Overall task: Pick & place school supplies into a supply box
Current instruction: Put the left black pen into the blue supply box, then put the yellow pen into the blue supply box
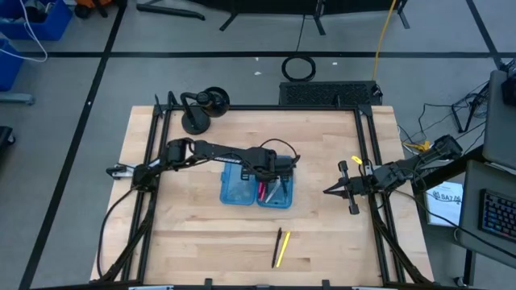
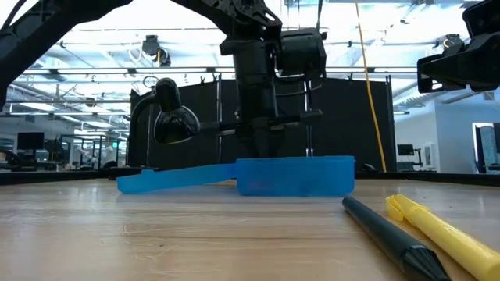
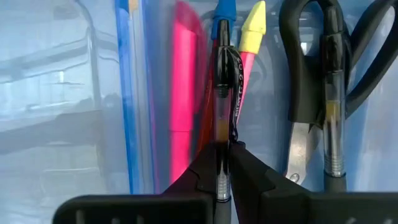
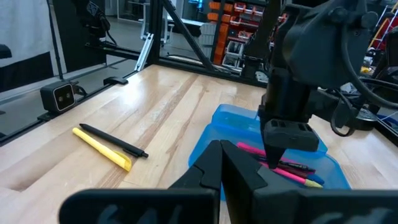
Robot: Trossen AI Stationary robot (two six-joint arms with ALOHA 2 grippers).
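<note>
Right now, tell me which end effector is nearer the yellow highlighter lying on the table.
Left, narrowly. The right end effector hovers off beyond the yellow highlighter toward the table's right edge; the left end effector is down in the blue supply box, shut on a black pen.

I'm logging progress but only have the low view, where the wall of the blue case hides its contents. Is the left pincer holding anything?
Observer: Yes. The left pincer is shut on a clear-barrelled black pen, down inside the right half of the translucent blue plastic case.
Operator: What else is in there?
Observer: Black-handled scissors, a pink marker and a yellow-capped pen lie in that same half.
Operator: And the other arm?
Observer: The right pincer is shut and empty, near the right side of the wooden table, apart from the case.
</note>
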